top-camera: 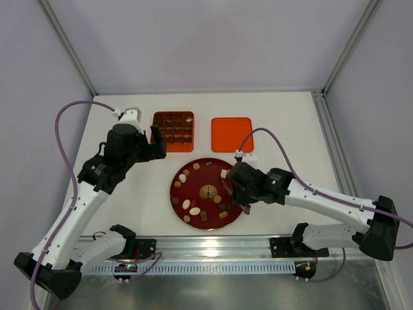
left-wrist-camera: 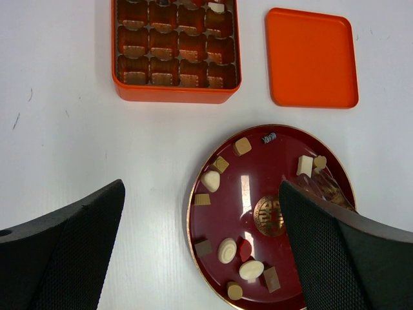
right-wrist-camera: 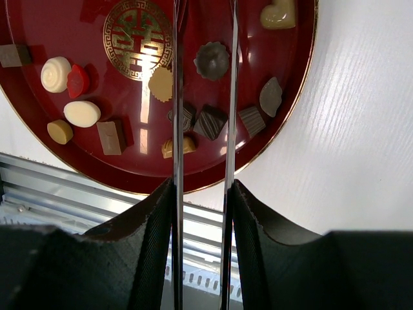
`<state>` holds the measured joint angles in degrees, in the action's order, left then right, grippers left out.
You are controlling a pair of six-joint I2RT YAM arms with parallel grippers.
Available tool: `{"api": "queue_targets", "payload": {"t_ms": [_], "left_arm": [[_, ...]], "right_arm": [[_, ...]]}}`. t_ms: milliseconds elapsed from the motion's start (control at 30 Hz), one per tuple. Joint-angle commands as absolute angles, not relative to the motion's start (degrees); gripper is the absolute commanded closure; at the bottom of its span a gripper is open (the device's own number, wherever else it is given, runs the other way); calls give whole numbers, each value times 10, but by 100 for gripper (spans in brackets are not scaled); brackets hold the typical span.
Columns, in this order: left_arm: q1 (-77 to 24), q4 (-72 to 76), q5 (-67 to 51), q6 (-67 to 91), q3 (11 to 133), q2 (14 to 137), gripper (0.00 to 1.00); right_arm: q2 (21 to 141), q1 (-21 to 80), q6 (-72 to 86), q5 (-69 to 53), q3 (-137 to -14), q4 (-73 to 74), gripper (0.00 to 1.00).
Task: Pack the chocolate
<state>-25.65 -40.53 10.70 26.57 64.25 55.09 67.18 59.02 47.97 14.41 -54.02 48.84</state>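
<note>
The chocolate [top-camera: 193, 210] lies as several small dark, tan and cream pieces on a round red plate [top-camera: 173, 194]. It also shows in the left wrist view [left-wrist-camera: 226, 250] and the right wrist view [right-wrist-camera: 82, 113]. An orange box [top-camera: 173, 132] with compartments stands behind the plate; one cream piece [left-wrist-camera: 216, 7] sits in a far cell. My left gripper [top-camera: 157, 146] is open and empty, beside the box. My right gripper [top-camera: 236, 197] is shut on metal tongs [right-wrist-camera: 177, 97] over the plate's right side. The blades stand apart, with a dark fluted piece [right-wrist-camera: 211, 60] between them. The tips are near a cream piece.
The orange lid [top-camera: 232, 134] lies flat to the right of the box, also in the left wrist view [left-wrist-camera: 312, 57]. A metal rail [top-camera: 213, 244] runs along the table's near edge. Frame posts stand at the back corners.
</note>
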Motion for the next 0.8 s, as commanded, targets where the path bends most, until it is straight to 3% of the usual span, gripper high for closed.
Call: {"api": "queue_targets", "payload": {"t_ms": [0,767], "left_arm": [[-255,-388,110,262,638,541,0],[-256,-388,115,260,635,537,0]], "right_arm": [[679,592,476,156,-548,464,58],[743,564,421,152,-578,434,58]]}}
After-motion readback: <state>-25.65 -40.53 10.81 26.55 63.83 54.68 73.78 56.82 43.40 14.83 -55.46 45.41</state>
